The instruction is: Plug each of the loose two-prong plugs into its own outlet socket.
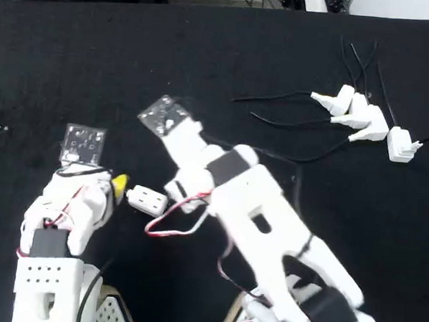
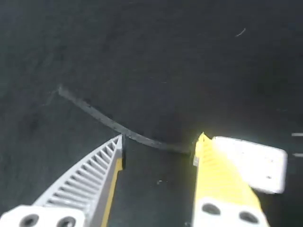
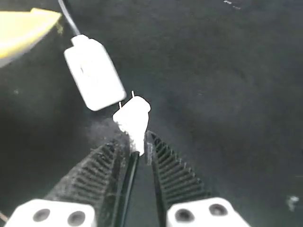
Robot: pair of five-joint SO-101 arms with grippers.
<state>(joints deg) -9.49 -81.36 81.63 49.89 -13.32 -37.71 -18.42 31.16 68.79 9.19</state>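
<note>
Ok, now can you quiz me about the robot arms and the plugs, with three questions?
1. True or false: the two-prong plug held in the right gripper is already pushed into the outlet socket.
2. In the left wrist view, what runs across the gap between the fingers of the left gripper? A) a black cable B) a white plug C) a spoon
3. Fill in: the left gripper's finger beside the outlet socket is coloured ___.

Key: 1 false, its prongs are close to the socket but still outside it; 2 A; 3 yellow.
</note>
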